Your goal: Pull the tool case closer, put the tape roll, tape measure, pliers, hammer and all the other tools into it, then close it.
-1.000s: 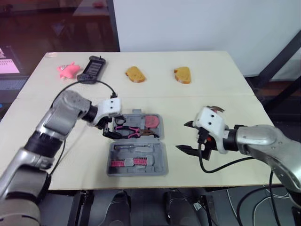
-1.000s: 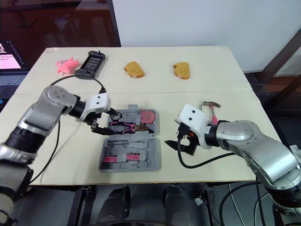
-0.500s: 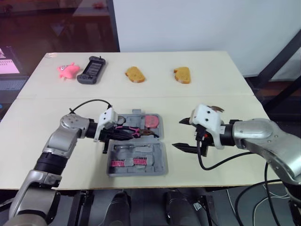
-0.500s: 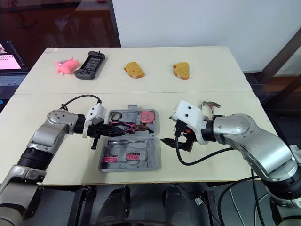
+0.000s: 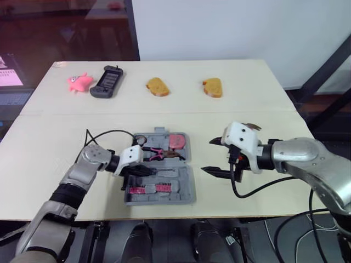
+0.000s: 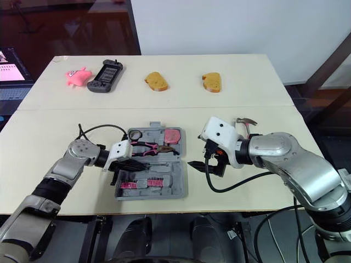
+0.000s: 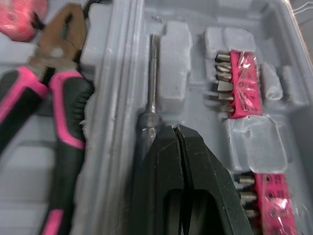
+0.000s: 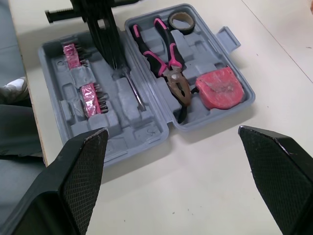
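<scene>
The job of the moment looks to be seating the screwdriver [image 7: 153, 73] in its groove in the near half of the open tool case [image 5: 185, 193], which sits on the desk [image 5: 247, 82] right in front of the robot. The left pincer [image 7: 178, 129] is down inside the case with its two fingers pressed together and nothing visible between them, the tips resting against the shaft end of the screwdriver's handle. To do this well, I would press straight down along the handle rather than sideways, so the shaft stays in line with its channel and does not ride up on the moulded ridge beside it. I would then lift straight up, so as not to catch the pink bit strips [image 8: 89, 95] clipped in just beside it. The right pincer [image 5: 209, 156] hovers over bare desk just off the case's right edge, spread wide and holding nothing. The far half of the case holds the tape roll [image 8: 180, 27] in one corner, the pliers [image 8: 166, 54] lying across the middle, and the red tape measure [image 8: 218, 88] at the other end, all looking settled in their recesses. The hammer [image 6: 247, 124] lies outside on the desk, partly hidden beyond the right wrist, so by my reckoning it has to go in before the lid can be closed.
</scene>
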Robot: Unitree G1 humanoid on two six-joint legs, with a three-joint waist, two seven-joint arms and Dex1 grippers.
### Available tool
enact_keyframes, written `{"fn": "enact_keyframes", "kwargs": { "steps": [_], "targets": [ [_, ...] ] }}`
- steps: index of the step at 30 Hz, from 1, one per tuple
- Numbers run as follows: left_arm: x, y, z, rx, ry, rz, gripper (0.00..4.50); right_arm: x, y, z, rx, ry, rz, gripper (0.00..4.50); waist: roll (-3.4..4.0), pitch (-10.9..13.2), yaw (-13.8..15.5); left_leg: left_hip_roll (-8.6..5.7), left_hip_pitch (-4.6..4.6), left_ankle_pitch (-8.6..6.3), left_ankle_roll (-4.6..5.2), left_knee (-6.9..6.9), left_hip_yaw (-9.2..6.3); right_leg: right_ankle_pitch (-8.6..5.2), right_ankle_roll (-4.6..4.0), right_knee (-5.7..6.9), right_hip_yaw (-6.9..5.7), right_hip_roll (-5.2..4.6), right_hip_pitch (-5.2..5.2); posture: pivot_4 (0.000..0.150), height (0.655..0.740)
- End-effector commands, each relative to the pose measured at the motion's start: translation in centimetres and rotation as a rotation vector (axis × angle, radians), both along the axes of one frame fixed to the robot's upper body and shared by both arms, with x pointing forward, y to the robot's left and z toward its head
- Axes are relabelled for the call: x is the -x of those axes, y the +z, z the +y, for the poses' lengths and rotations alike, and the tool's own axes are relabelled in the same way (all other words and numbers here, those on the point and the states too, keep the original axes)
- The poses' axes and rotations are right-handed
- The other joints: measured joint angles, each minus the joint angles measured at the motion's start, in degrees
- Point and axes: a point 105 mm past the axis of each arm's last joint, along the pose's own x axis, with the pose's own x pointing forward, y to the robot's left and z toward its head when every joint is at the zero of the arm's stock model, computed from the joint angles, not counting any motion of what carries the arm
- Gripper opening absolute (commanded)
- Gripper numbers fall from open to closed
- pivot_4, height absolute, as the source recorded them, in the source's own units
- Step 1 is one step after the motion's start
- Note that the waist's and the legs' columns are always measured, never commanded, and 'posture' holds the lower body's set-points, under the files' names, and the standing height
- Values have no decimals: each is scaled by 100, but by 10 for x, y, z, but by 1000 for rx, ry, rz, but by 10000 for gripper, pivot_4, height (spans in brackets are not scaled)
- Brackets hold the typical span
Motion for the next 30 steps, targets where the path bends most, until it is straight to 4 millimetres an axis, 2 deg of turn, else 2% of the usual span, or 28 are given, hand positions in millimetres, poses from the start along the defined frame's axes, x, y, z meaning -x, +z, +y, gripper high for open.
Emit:
{"fn": "enact_keyframes", "kwargs": {
  "steps": [1, 7, 9, 12, 15, 16, 18, 22, 25, 27, 30],
  "targets": [
    [-2, 0, 4, 3, 66, 28, 192, 1, 11, -3, 2, -4, -50, 45000, 0, 0, 11, 0, 6, 0, 0, 0, 0, 0, 0, 0, 0, 0, 6, 1500, 7400],
    [3, 27, 2, 86, 53, 49, 192, 2, 10, -2, -7, 9, -40, 45000, -1, 0, -26, 1, 11, 0, 0, -6, 1, -1, 0, 0, 1, 1, 7, 1500, 7400],
    [8, 47, 1, 148, 43, 57, 192, 2, 10, -2, -19, 15, -37, 45000, -1, 0, -34, 1, 10, 0, 0, -9, 0, 0, 0, 0, 1, 1, 4, 1500, 7400],
    [10, 65, 8, 191, 80, 45, 192, -3, 7, -5, -28, -5, -36, 45000, -1, 0, -40, 1, 11, 0, 0, -10, 0, 0, 0, 0, 1, 0, 5, 1500, 7400],
    [5, 77, 24, 229, 188, 11, 192, -11, -2, -15, -67, -59, -13, 45000, -1, 0, -54, 1, 15, 0, 0, -13, 1, -1, -1, -1, 2, 0, 6, 1500, 7400],
    [2, 78, 33, 226, 238, -18, 2657, -11, -6, -19, -73, -67, -8, 45000, -1, 0, -54, 1, 15, 0, 0, -14, 1, -1, -1, -1, 2, 1, 6, 1500, 7400],
    [0, 75, 58, 202, 345, -70, 9089, -4, -5, -31, -206, -85, 90, 45000, -2, 0, -52, 1, 15, 0, 0, -14, 1, -1, -1, -2, 2, 1, 6, 1500, 7400],
    [1, 79, 107, 197, 541, -171, 29299, -7, -3, -71, -272, -215, 48, 45000, -1, 1, -50, 1, 17, 0, 0, -19, 5, -1, 0, -5, 5, -1, 6, 1500, 7400],
    [10, 88, 159, 144, 701, -348, 44642, -3, -11, -102, -345, -348, 51, 45000, -4, 0, -47, 2, 22, 0, 0, -19, 5, -1, -2, -7, 5, -1, 11, 1500, 7400],
    [20, 97, 190, 133, 811, -436, 44642, 5, -22, -121, -375, -426, 52, 45000, -4, 0, -46, 2, 28, -1, 0, -24, 7, -2, -2, -10, 5, -1, 16, 1500, 7400],
    [34, 101, 217, 139, 913, -489, 44642, 16, -34, -144, -376, -516, 36, 45000, -4, 0, -43, 2, 34, -1, -1, -28, 11, -3, -3, -13, 7, -4, 22, 1500, 7400]
  ]
}}
